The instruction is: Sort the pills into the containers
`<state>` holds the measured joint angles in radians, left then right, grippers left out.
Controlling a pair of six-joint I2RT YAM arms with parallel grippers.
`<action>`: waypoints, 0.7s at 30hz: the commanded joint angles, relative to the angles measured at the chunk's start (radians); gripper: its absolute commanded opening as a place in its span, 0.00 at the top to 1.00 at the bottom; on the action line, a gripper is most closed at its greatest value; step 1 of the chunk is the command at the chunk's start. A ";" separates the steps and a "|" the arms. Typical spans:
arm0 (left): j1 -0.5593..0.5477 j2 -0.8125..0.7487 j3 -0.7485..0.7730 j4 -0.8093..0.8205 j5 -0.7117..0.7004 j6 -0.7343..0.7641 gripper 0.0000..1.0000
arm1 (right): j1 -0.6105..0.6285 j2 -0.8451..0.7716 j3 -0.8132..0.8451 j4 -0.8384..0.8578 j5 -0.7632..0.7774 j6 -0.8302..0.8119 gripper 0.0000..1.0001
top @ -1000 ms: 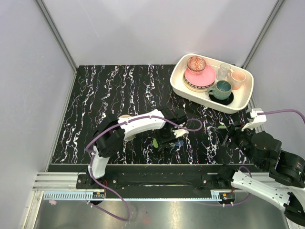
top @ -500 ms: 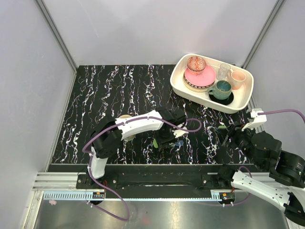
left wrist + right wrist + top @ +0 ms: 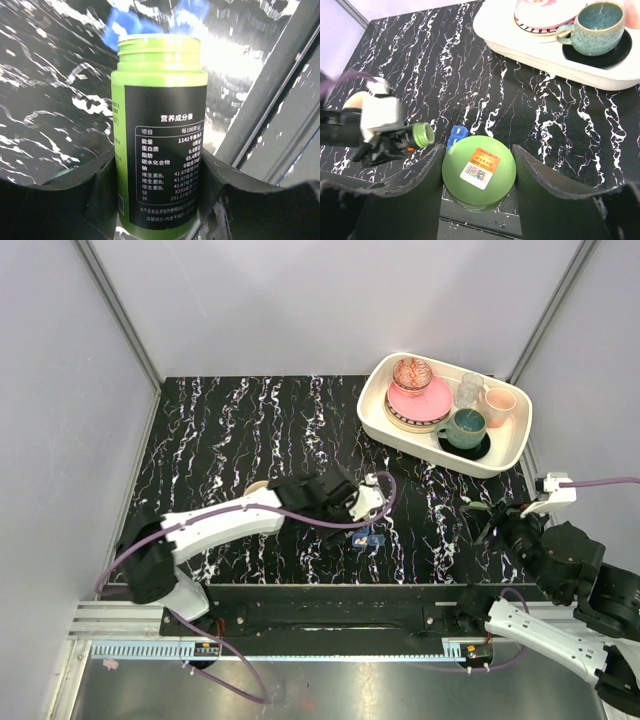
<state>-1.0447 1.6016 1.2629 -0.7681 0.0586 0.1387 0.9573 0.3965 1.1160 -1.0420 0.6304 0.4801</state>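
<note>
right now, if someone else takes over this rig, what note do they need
Left gripper: shut on the green bottle, uncapped, tipped with its mouth toward the pill box.
Right gripper: shut on the green cap, held apart from the bottle.
Pill box: on the table, just past the bottle mouth; too small to tell whether it holds any pills. No loose pills visible.
Done: bottle open.
Left: pour pills out and sort them into the compartments.

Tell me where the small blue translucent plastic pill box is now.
In the top view, the blue pill box lies on the black marbled table near its front edge, centre, beside the green plastic bottle in the left gripper.
</note>
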 commanded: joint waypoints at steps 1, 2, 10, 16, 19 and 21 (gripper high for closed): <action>0.009 -0.239 -0.156 0.536 -0.051 -0.030 1.00 | 0.004 -0.030 0.027 0.014 0.034 -0.005 0.99; 0.012 -0.280 -0.196 0.640 -0.054 -0.033 1.00 | 0.004 -0.034 0.033 0.013 0.026 -0.006 1.00; 0.009 -0.482 -0.506 1.828 -0.321 -0.091 1.00 | 0.004 -0.051 0.106 -0.013 -0.043 -0.021 1.00; 0.011 -0.447 -0.399 1.880 -0.293 -0.062 1.00 | 0.003 -0.051 0.123 -0.018 -0.061 -0.009 1.00; 0.011 -0.456 -0.407 1.871 -0.264 -0.096 1.00 | 0.004 -0.047 0.123 -0.016 -0.060 -0.009 1.00; 0.011 -0.479 -0.421 1.851 -0.250 -0.129 1.00 | 0.004 -0.044 0.123 -0.015 -0.057 -0.009 1.00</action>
<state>-1.0355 1.1481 0.8272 0.9817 -0.2134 0.0685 0.9573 0.3458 1.2171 -1.0477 0.5816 0.4683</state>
